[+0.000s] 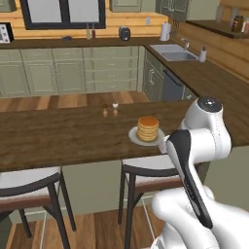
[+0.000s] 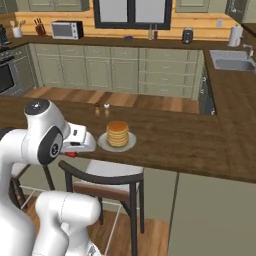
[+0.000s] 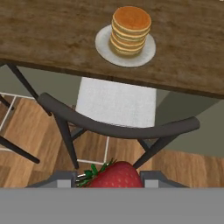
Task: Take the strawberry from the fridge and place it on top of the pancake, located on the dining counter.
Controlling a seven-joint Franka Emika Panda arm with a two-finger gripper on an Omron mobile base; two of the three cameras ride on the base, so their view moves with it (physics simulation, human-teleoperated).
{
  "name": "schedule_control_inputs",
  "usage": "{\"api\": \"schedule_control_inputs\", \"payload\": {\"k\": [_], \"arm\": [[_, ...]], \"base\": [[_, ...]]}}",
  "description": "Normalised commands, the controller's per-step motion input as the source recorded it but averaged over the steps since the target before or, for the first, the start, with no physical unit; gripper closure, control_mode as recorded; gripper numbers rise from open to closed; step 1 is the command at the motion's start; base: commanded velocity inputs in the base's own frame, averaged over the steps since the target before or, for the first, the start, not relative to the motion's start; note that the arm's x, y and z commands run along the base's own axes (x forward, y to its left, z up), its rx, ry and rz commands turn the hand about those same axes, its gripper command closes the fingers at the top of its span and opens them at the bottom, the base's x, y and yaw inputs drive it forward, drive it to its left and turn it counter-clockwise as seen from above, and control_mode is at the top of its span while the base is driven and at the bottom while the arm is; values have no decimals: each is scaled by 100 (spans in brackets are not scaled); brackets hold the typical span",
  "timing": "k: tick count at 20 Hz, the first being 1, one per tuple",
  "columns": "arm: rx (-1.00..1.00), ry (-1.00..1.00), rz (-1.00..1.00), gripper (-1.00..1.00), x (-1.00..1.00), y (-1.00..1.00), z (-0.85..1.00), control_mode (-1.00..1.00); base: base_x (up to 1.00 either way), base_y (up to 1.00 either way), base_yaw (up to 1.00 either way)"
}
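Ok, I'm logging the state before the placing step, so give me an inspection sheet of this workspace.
Surface: dining counter, dark brown wood, with stools tucked under its near edge.
Job's things: pancake, a golden stack on a pale plate near the counter's near edge; strawberry in the gripper, above a stool and short of the counter.
Clutter: two small shakers standing behind the plate.
Grippers: gripper shut on the strawberry, aimed towards the pancake.
Cables: nothing seen.
Surroundings: green cabinets, sink, microwave, window, wooden floor.
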Motion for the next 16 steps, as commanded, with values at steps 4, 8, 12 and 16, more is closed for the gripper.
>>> {"api": "schedule_control_inputs", "payload": {"k": [4, 8, 12, 16], "arm": [[0, 0, 0, 100, 0, 0, 0, 100], [0, 0, 0, 100, 0, 0, 0, 100], [0, 0, 0, 100, 0, 0, 0, 100], [0, 0, 0, 100, 0, 0, 0, 100]], "base": [[35, -9, -16], [4, -39, -20], [3, -27, -9], [65, 0, 2]]}}
